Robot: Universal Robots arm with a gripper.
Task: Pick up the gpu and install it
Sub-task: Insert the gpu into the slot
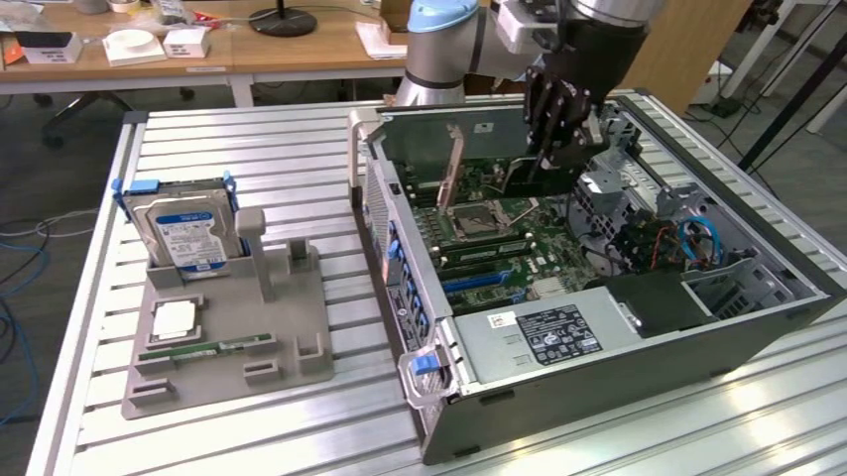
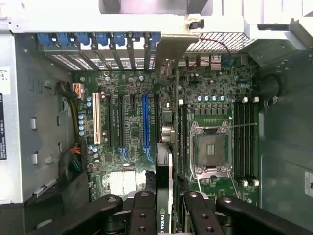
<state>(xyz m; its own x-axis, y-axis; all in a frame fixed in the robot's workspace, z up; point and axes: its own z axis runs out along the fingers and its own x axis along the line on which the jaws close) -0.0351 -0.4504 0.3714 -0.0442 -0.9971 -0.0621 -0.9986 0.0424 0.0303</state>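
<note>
On the exterior view's left, a grey fixture tray [image 1: 225, 342] sits on the slatted table [image 1: 198, 134], carrying an upright hard drive [image 1: 185, 230], a flat processor [image 1: 174, 322] and a narrow memory stick [image 1: 212, 347]; its upright slot stand [image 1: 276, 260] holds nothing. Right of that lies the open computer case [image 1: 437, 402] with the motherboard [image 1: 510, 263] exposed and the bare CPU socket [image 1: 474, 220] just below the arm.

Over the middle of the case's far side hangs the tool [image 1: 556, 149], its black fingers [image 2: 142, 215] closed on the gpu [image 1: 454, 171], which stands on edge inside the case. In the wrist view the card [image 2: 164, 186] runs edge-on between the fingers, held by its two flat faces, its metal end bracket [image 2: 172, 49] facing but still clear of the row of rear slot openings. It stands between the blue expansion slot [image 2: 145, 122] and the socket; whether its lower edge is seated in a slot I cannot tell.

The card looks light and stiff, but fragile: a thin board with small parts and a bare contact edge that should not scrape or twist. A grip across the faces near the top edge, as here, seems sound, though the smooth cooler shroud may be slippery, and a tilted card could bind against the slot.
</note>
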